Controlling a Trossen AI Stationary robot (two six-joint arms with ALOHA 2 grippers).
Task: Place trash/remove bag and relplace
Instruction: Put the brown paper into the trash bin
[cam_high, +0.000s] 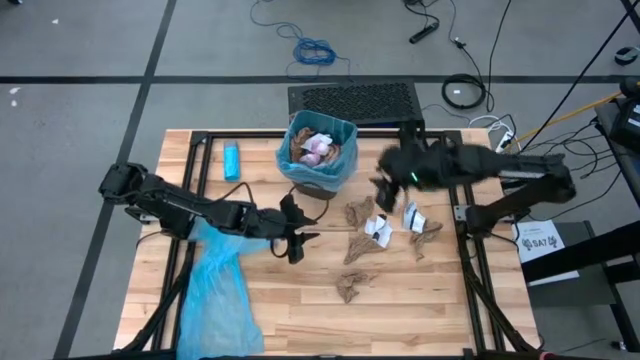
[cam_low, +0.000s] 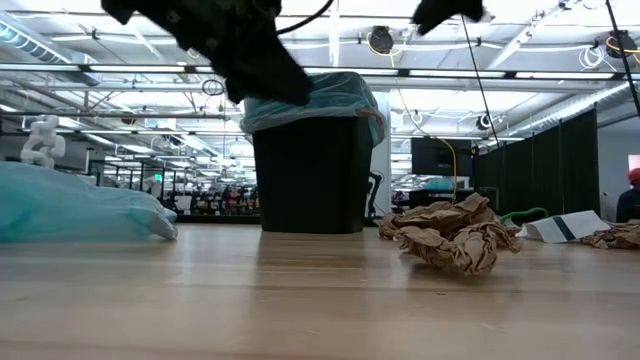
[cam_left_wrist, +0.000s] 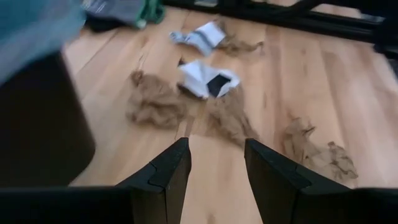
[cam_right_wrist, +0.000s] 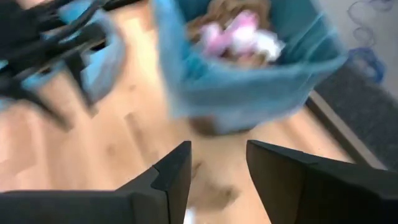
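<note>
A black bin lined with a light-blue bag (cam_high: 318, 152) stands at the table's far middle, holding brown, pink and white scraps (cam_right_wrist: 239, 31). Brown paper wads (cam_high: 358, 244) and white bits (cam_high: 378, 229) lie loose on the wood to its right and near side. My left gripper (cam_high: 293, 238) hovers open near the bin's near side, facing the scraps (cam_left_wrist: 208, 79). My right gripper (cam_high: 385, 195) is open and empty, raised right of the bin. A spare blue bag (cam_high: 215, 290) lies spread on the near left.
A small solid blue oblong (cam_high: 231, 161) lies on the table left of the bin. Black frame rails (cam_high: 465, 215) run along the table's sides. Bare wood (cam_high: 400, 310) lies toward the near right. A dark mat and cables sit on the floor beyond the far edge.
</note>
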